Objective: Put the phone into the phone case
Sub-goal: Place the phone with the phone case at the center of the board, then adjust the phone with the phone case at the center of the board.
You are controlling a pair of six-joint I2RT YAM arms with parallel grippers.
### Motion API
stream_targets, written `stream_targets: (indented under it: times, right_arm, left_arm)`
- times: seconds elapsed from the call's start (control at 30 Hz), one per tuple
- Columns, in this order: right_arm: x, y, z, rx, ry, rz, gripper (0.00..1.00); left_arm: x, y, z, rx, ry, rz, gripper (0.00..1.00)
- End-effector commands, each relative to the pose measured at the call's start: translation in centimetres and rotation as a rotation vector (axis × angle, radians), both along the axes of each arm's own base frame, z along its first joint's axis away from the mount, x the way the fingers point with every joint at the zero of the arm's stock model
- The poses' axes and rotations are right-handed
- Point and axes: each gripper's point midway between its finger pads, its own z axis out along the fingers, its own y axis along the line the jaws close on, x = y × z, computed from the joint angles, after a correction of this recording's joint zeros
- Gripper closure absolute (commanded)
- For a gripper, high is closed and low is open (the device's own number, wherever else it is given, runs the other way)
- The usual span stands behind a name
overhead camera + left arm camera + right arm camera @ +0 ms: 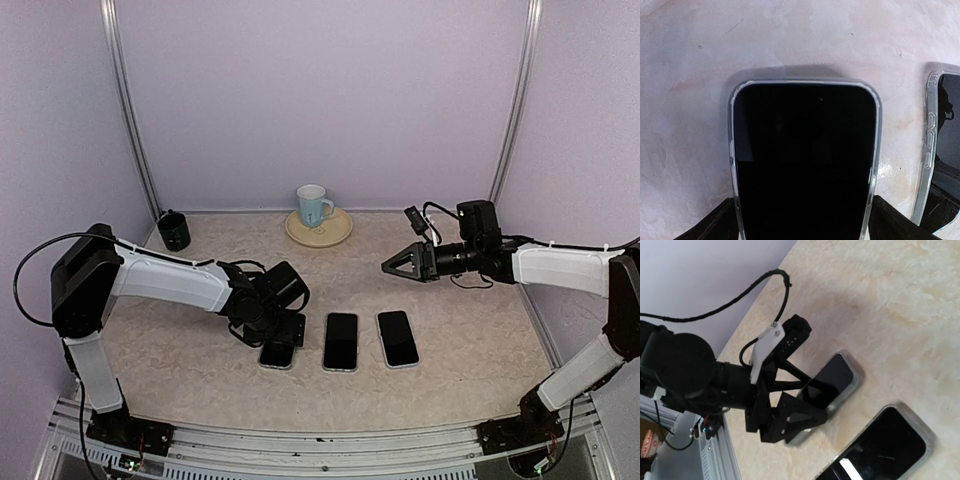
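Three handsets lie face up in a row on the mottled table point(470, 330), and the leftmost is the one at work. That phone point(802, 165) sits inside a clear phone case point(731, 150), whose rim runs round the dark screen on the three sides the left wrist camera shows. The left gripper point(278, 338) is down over its middle, with a black finger point(715, 225) at each long edge of the case. The jaws are spread wide, but it cannot be told whether they pinch the case or merely flank it.

Just beside it lies the middle handset point(341, 341), also with a clear rim, and the third handset point(397, 338) lies a little further right. The three lie parallel and do not touch.

The right gripper point(392, 266) hangs in the air above the table, beyond the third handset and well apart from all three. It points toward the left arm with nothing between its fingers, and from this angle it cannot be told how far its jaws are parted.

At the back edge a pale blue mug point(312, 205) stands upright on a cream saucer point(335, 232). A dark cup point(173, 230) stands in the far left corner. The contents of both cannot be seen. Neither stands near the row of handsets.
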Motion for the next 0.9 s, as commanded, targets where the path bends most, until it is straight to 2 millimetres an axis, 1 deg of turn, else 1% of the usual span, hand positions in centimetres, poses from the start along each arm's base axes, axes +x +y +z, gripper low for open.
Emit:
stream_targets:
  times: [0.0, 0.17, 0.33, 0.53, 0.73, 0.87]
  right_arm:
    - [0.1, -0.3, -0.3, 0.005, 0.002, -0.001, 0.38]
    - [0.1, -0.3, -0.1, 0.002, -0.003, 0.001, 0.38]
    - [0.2, -0.3, -0.1, 0.002, -0.002, 0.001, 0.38]
    - [0.4, -0.2, -0.1, 0.005, 0.0, 0.003, 0.38]
    - [0.3, -0.2, -0.1, 0.003, 0.002, 0.002, 0.38]
    - [0.2, -0.3, -0.3, 0.001, 0.004, 0.002, 0.38]
  left_arm:
    - [-4.3, 2.4, -4.5, 0.09, 0.226, -0.006, 0.14]
    - [-4.3, 2.7, -4.6, 0.101, 0.221, 0.002, 0.14]
    - [-3.9, 3.5, -4.5, 0.137, 0.2, 0.031, 0.14]
    - [-3.6, 3.4, -4.7, 0.149, 0.185, 0.068, 0.13]
    - [-3.7, 4.5, -5.9, 0.214, 0.186, 0.113, 0.15]
    - [-3.8, 5.3, -6.4, 0.256, 0.185, 0.149, 0.18]
